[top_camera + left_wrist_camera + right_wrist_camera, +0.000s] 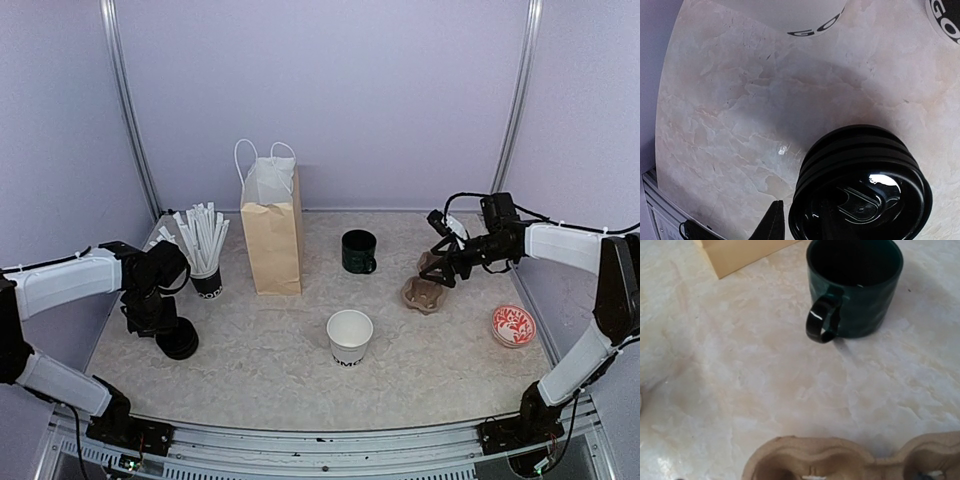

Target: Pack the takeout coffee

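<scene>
The left arm (70,280) is being stretched inward from the left side, with its forearm held almost level. Its wrist is being bent down, so the left gripper (168,325) is being pointed downward, low. Both dark fingertips are being shown in the left wrist view, and the jaws stand slightly open. The right arm (565,245) is being extended leftward from a raised elbow. The right gripper (447,268) is being tilted down, with its jaws held wide apart.
</scene>
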Controlling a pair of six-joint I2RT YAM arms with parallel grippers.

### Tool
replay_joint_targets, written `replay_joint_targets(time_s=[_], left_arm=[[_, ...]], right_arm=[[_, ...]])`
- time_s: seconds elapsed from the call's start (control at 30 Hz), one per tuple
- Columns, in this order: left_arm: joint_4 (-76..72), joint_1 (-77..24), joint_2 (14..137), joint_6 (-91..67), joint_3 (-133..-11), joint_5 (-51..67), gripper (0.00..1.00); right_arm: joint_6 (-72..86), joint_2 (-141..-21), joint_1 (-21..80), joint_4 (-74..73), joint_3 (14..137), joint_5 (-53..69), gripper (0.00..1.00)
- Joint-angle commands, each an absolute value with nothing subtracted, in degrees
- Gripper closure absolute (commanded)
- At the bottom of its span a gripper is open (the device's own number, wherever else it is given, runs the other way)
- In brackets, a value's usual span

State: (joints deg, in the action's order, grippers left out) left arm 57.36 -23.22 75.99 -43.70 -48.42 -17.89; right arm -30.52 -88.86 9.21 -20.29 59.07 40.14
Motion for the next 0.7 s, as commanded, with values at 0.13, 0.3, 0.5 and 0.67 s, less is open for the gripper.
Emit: replay_joint_targets(time_s=[0.13, 0.3, 0.5, 0.67], left_arm=[[57.48, -23.19, 76.98, -44.49, -47.57, -16.48, 0.75], [57.87, -23.13, 77.01, -44.56, -47.69, -16.77, 0.82], [59.21, -23.24, 76.34, -45.05, -48.19, -17.29, 0.89], [63.37, -24.02, 74.4, -45.98, -52.53, -18.3, 0.92]], right_arm=[[-31.2, -89.57, 10.28, -21.48, 60.66, 40.17, 0.02], [-31.22, -89.73, 10.41, -21.53, 60.69, 40.08, 0.02], [-31.13, -89.89, 10.44, -21.62, 60.82, 40.12, 0.02], [-31.03, -90.11, 10.72, -21.8, 60.95, 40.08, 0.02]])
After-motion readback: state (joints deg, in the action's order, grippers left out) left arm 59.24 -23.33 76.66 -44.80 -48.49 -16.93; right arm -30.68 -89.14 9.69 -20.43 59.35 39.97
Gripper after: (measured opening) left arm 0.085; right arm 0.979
